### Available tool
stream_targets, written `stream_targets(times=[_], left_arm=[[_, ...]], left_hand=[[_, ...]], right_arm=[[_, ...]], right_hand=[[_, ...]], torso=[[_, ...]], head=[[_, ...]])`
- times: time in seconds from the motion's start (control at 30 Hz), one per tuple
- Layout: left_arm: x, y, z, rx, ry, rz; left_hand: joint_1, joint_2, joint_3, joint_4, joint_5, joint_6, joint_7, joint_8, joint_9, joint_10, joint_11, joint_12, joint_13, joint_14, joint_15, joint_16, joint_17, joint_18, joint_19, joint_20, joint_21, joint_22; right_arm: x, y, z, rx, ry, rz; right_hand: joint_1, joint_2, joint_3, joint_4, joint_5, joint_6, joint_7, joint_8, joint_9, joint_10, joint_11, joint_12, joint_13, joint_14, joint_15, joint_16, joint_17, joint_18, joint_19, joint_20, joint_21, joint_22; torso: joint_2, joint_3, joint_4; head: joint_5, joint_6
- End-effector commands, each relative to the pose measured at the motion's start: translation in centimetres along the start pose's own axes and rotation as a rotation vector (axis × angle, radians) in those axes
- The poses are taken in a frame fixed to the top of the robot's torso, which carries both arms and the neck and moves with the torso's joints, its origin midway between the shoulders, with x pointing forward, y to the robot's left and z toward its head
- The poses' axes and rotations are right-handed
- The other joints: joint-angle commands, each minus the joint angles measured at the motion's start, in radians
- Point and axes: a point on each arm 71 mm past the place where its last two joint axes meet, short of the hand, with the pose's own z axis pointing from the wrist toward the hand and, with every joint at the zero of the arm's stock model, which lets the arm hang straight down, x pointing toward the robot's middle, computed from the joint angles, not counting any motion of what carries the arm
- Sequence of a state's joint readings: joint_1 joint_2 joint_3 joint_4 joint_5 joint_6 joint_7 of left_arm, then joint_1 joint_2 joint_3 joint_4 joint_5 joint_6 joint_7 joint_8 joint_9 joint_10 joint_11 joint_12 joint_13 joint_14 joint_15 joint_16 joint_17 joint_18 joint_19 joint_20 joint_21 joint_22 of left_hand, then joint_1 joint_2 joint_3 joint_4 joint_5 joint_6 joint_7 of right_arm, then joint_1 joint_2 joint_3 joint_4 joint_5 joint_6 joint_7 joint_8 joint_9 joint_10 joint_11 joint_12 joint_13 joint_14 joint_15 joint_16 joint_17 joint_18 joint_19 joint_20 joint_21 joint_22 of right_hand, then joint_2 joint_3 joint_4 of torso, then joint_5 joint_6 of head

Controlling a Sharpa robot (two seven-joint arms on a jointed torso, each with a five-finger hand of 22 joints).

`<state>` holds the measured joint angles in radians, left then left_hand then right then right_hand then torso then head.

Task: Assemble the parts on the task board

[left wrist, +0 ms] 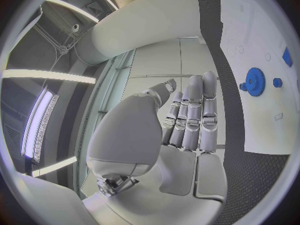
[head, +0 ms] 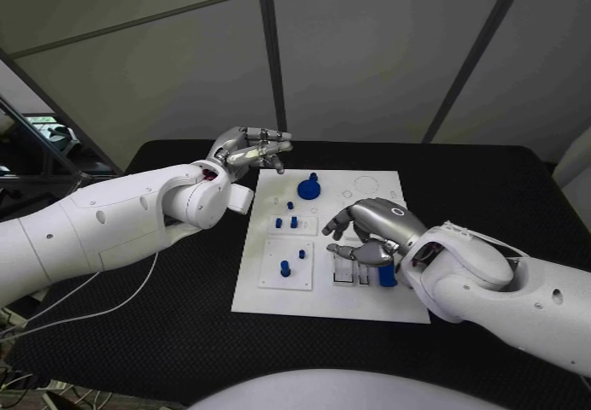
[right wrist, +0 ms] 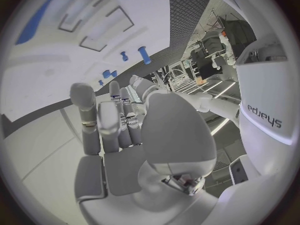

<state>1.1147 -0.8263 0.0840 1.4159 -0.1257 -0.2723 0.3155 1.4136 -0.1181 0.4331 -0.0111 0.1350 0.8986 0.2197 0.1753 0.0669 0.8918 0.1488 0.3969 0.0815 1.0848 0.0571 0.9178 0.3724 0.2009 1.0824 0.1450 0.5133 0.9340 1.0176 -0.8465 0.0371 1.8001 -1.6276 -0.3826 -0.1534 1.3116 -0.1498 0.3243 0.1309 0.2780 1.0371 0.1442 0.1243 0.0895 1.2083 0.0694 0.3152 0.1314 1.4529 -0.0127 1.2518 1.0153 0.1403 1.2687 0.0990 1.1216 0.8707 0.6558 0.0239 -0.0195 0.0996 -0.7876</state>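
The white task board [head: 323, 301] lies mid-table. On it a blue gear [head: 309, 187] stands near the far edge, with small blue pegs [head: 286, 223] and one taller peg [head: 286, 269] on raised white plates. A blue block [head: 387, 275] stands by white holders [head: 348, 272]. My right hand [head: 371, 224] hovers over the board's right half, fingers bent down toward the holders, holding nothing. My left hand [head: 253, 147] is raised beyond the board's far left corner, holding nothing. In the left wrist view the left hand's fingers [left wrist: 190, 115] are stretched out, with the gear [left wrist: 254, 81] beyond them. The right wrist view shows the right hand's fingers [right wrist: 106, 122] bare, below blue pegs [right wrist: 142, 54].
The black table [head: 172, 325] surrounds the board. A white cable [head: 111, 299] trails over the table at the left, under my left arm. Outlined round sockets [head: 365, 183] mark the board's far right corner.
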Motion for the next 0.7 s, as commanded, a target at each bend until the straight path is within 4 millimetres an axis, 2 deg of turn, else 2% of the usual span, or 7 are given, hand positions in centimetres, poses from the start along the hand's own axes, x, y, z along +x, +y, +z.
stream_targets(times=[0.03,0.1,0.17,0.27,0.37,0.53,0.7], left_arm=[[0.0,-0.1,0.0,0.000,0.014,-0.005],[-0.1,-0.1,-0.1,-0.001,0.011,-0.004],[-0.2,-0.1,-0.1,-0.002,0.009,-0.004],[-0.3,0.0,-0.2,-0.002,0.010,-0.004],[-0.3,0.0,-0.2,-0.003,0.012,-0.004],[-0.3,0.0,-0.3,-0.004,0.014,-0.005],[-0.3,0.0,-0.4,-0.004,0.016,-0.005]], left_hand=[[-0.001,0.010,-0.003,-0.002,0.000,-0.005,0.002,0.003,0.001,-0.005,0.001,0.006,-0.001,-0.005,-0.001,-0.005,-0.001,-0.019,-0.005,0.000,-0.004,-0.001],[-0.001,0.010,-0.003,-0.002,0.000,-0.005,0.002,0.003,0.001,-0.005,0.001,0.006,-0.001,-0.005,-0.001,-0.005,-0.001,-0.019,-0.005,0.000,-0.004,-0.001],[-0.001,0.010,-0.003,-0.002,0.000,-0.005,0.002,0.003,0.001,-0.005,0.001,0.006,-0.001,-0.005,-0.001,-0.005,-0.001,-0.019,-0.005,0.000,-0.004,-0.001],[-0.002,0.010,-0.004,-0.001,0.000,-0.006,0.002,0.003,0.001,-0.006,0.001,0.006,-0.001,-0.006,0.000,-0.005,-0.002,-0.019,-0.005,0.000,-0.004,-0.001],[-0.002,0.010,-0.004,-0.001,0.000,-0.006,0.002,0.003,0.001,-0.006,0.001,0.006,-0.001,-0.006,0.000,-0.005,-0.002,-0.019,-0.005,0.000,-0.004,-0.001],[-0.003,0.010,-0.004,-0.001,0.000,-0.006,0.002,0.003,0.001,-0.006,0.001,0.007,-0.001,-0.006,0.000,-0.005,-0.002,-0.019,-0.005,0.000,-0.004,-0.001],[-0.010,0.010,-0.009,0.002,0.001,-0.007,0.002,0.005,0.001,-0.007,0.001,0.010,0.000,-0.007,0.001,-0.004,-0.003,-0.020,-0.006,0.002,-0.005,-0.002]], right_arm=[[-0.7,-1.9,-1.4,0.148,0.033,0.142],[-1.1,-2.7,-2.3,0.190,0.048,0.115],[-1.5,-3.5,-3.3,0.237,0.056,0.094],[-2.1,-4.6,-4.6,0.314,0.054,0.075],[-2.5,-5.4,-5.6,0.381,0.048,0.064],[-2.6,-6.2,-6.9,0.480,0.063,0.051],[-1.9,-6.6,-7.2,0.522,0.089,0.016]], right_hand=[[-0.042,-0.008,-0.054,0.031,0.160,0.046,-0.031,0.036,0.015,0.094,-0.039,0.108,0.074,0.026,-0.030,0.026,0.040,-0.022,0.061,-0.033,0.063,0.088],[-0.042,-0.006,-0.088,0.033,0.173,0.055,-0.039,0.050,0.024,0.104,-0.050,0.172,0.132,0.038,-0.041,0.049,0.078,-0.032,0.087,-0.042,0.097,0.138],[-0.037,-0.004,-0.137,0.038,0.142,0.052,-0.052,0.067,0.038,0.084,-0.059,0.291,0.252,0.052,-0.051,0.079,0.122,-0.041,0.109,-0.050,0.124,0.176],[-0.048,0.000,-0.194,0.064,0.122,0.032,-0.045,0.086,0.055,0.100,-0.065,0.552,0.553,0.063,-0.045,0.123,0.194,-0.050,0.130,-0.052,0.160,0.231],[-0.035,-0.001,-0.264,0.099,0.123,-0.003,-0.054,0.119,0.081,0.078,-0.061,0.729,0.759,0.065,-0.050,0.149,0.234,-0.053,0.136,-0.053,0.177,0.256],[-0.072,0.017,-0.347,0.158,0.104,-0.032,-0.046,0.167,0.112,0.081,-0.055,0.811,0.873,0.068,-0.043,0.167,0.267,-0.057,0.142,-0.051,0.193,0.282],[-0.114,0.030,-0.397,0.161,0.100,-0.053,-0.046,0.192,0.128,0.074,-0.051,0.821,0.895,0.068,-0.042,0.170,0.272,-0.058,0.140,-0.048,0.195,0.285]], torso=[[-0.008,-0.0011,-0.0070],[-0.011,0.0000,-0.0110],[-0.015,0.0011,-0.0138],[-0.015,-0.0012,-0.0112],[-0.016,-0.0003,-0.0140],[-0.016,-0.0007,-0.0142],[-0.019,0.0001,-0.0179]], head=[[-0.025,0.011],[-0.036,0.010],[-0.047,0.012],[-0.076,0.018],[-0.088,0.018],[-0.113,0.018],[-0.130,0.011]])
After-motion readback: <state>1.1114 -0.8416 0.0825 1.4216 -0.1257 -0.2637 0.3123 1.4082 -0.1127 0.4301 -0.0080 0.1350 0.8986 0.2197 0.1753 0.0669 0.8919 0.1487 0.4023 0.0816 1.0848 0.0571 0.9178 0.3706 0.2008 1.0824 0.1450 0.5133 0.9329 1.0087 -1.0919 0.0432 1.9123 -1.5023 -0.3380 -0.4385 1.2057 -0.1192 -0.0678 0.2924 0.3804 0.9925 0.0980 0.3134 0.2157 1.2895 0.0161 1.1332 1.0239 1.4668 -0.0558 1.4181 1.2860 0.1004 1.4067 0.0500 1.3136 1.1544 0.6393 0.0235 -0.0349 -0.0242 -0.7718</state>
